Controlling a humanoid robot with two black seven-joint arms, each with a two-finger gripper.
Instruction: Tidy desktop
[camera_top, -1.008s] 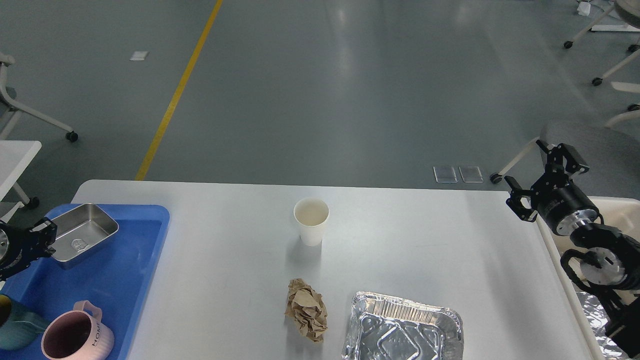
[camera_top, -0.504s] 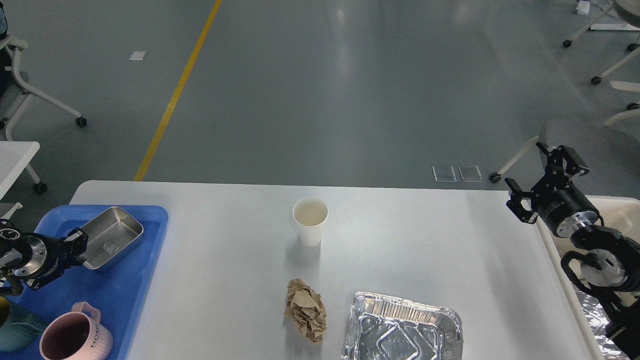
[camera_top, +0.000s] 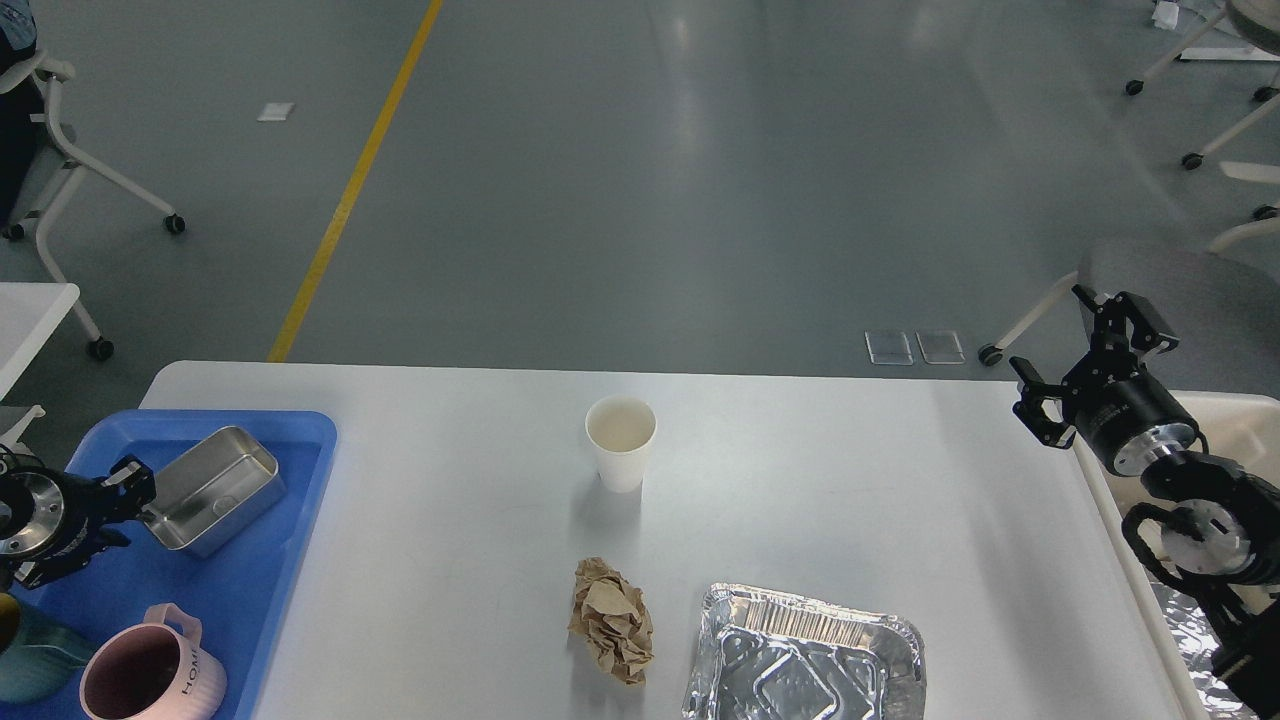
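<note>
The white desktop (camera_top: 850, 520) carries a white paper cup (camera_top: 621, 440) at its centre. Closer to me lie a crumpled ball of brown paper (camera_top: 612, 620) and an empty foil tray (camera_top: 805, 660). On the blue tray (camera_top: 300, 430) at the left, a steel tin (camera_top: 215, 488) sits flat. My left gripper (camera_top: 125, 505) is at the tin's left corner, and I cannot make out whether its fingers grip the rim. My right gripper (camera_top: 1065, 345) hangs open over the table's right edge, holding nothing.
A pink mug (camera_top: 150, 675) and a teal mug (camera_top: 30, 660) stand at the near end of the blue tray. A cream bin (camera_top: 1240, 420) with foil inside sits beside the table's right edge. A grey chair (camera_top: 1180, 290) stands behind my right arm.
My left gripper moved right along the blue tray with the steel tin, then drew back a little to the left. The tin now lies flat. The right arm stayed still.
</note>
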